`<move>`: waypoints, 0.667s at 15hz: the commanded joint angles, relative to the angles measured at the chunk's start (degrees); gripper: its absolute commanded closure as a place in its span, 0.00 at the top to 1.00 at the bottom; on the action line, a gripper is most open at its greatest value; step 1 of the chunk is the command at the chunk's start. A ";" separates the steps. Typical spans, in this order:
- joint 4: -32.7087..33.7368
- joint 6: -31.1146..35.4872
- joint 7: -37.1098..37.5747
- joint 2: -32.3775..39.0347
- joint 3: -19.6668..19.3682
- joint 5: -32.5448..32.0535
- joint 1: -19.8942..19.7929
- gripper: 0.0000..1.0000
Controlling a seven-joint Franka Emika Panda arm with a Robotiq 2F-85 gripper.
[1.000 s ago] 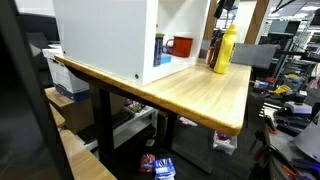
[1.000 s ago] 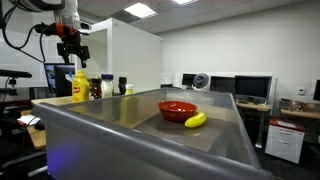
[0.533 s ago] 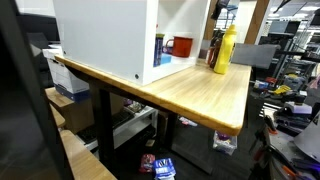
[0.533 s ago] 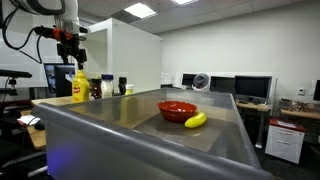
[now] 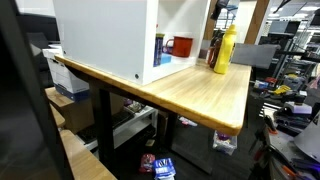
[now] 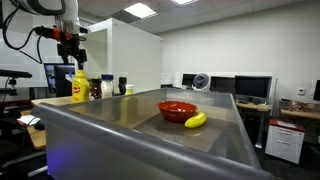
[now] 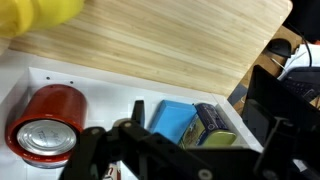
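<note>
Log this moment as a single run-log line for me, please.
gripper: open, holding nothing | position: near yellow bottle | nearby: red container, blue box in white cabinet | surface: wooden table

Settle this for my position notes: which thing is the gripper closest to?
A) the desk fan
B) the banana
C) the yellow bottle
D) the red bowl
C: in an exterior view the gripper hangs near the yellow bottle without touching it, while the red bowl and the banana lie well away from it.
</note>
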 commanded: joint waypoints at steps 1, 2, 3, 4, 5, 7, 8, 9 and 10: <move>-0.16 0.71 0.20 0.06 0.75 1.05 -0.93 1.00; -0.26 0.91 1.00 0.05 0.94 1.00 -1.24 1.00; -0.39 1.18 2.99 -0.01 1.62 0.32 -2.10 1.00; -0.43 1.20 4.10 -0.07 1.99 -0.12 -2.59 1.00; -0.17 0.72 5.56 0.01 2.50 -0.83 -3.24 1.00; 0.92 -2.51 4.33 0.49 2.03 -1.35 -3.12 1.00; 0.12 -0.62 3.01 0.04 1.70 -0.06 -2.62 1.00; 0.12 -1.00 3.02 0.05 1.77 -0.09 -2.76 1.00; 0.12 -1.22 3.03 0.05 1.79 -0.10 -2.85 1.00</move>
